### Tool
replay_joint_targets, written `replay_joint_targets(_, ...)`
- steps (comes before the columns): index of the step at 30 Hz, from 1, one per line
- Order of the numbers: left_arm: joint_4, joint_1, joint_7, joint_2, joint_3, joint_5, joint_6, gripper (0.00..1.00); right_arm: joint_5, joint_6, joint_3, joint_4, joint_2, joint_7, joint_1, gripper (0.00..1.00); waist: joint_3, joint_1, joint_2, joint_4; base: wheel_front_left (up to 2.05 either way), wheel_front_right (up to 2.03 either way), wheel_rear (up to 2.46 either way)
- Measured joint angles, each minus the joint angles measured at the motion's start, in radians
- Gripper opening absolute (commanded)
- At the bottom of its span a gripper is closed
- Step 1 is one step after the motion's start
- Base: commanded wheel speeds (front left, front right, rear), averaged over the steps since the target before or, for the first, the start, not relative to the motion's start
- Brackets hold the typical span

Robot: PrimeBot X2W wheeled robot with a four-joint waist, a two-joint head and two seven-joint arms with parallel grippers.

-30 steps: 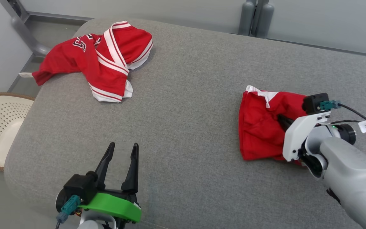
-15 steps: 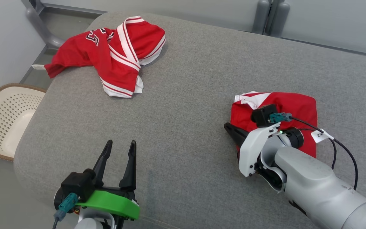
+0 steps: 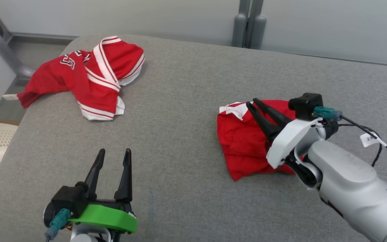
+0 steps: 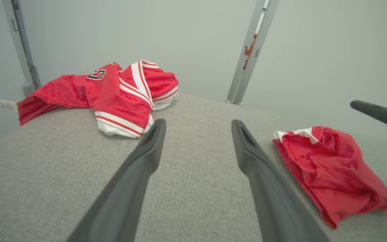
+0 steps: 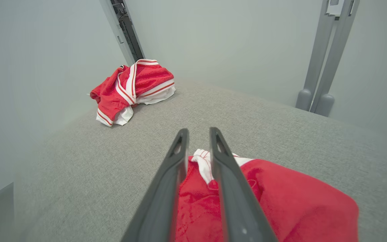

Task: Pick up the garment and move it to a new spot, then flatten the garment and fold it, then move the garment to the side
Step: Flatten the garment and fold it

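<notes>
Left tool (image 3: 114,151), spread and empty, is nearer the jersey (image 3: 89,75), which lies ahead-left, stretched crosswise. Right tool (image 3: 252,102), slightly parted, hovers empty over red cloth (image 3: 244,144).

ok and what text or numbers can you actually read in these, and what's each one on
"5": black, white-outlined figure on the garment; creased, so probably rather than certainly.
"2...": white tag hanging beside the right forearm; what follows the first character is blurred.
Print on the white label at the garment's edge: too small to read.
No other text is readable.
</notes>
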Motion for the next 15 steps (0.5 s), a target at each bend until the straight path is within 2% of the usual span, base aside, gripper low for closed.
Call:
replay_joint_targets(1,-0.005,0.003,0.000,0.000,0.007,0.004,0.000,1.00,-0.020,0.000,-0.033,-0.022,-0.008,-0.001,0.008,1.00,-0.005,0.0000,0.0000,-0.011,0.00,0.00,0.00)
replay_joint_targets(4,-0.022,0.012,0.000,0.001,0.034,0.017,0.000,1.00,-0.115,0.000,-0.183,-0.109,-0.028,-0.002,0.051,1.00,-0.021,0.0000,0.0000,-0.050,0.00,0.00,0.00)
replay_joint_targets(8,-0.039,0.015,0.000,0.006,0.072,0.026,0.000,1.00,-0.247,0.000,-0.390,-0.217,-0.027,-0.002,0.185,1.00,-0.046,0.0000,0.0000,-0.108,0.00,0.00,0.00)
replay_joint_targets(13,-0.059,0.018,0.000,0.007,0.116,0.034,0.000,1.00,-0.358,0.000,-0.560,-0.302,0.008,-0.002,0.331,1.00,-0.069,0.0000,0.0000,-0.175,0.00,0.00,0.00)
replay_joint_targets(15,-0.062,0.020,0.000,0.007,0.129,0.035,0.000,1.00,-0.386,0.000,-0.598,-0.318,0.025,-0.002,0.384,1.00,-0.076,0.0000,0.0000,-0.197,0.00,0.00,0.00)
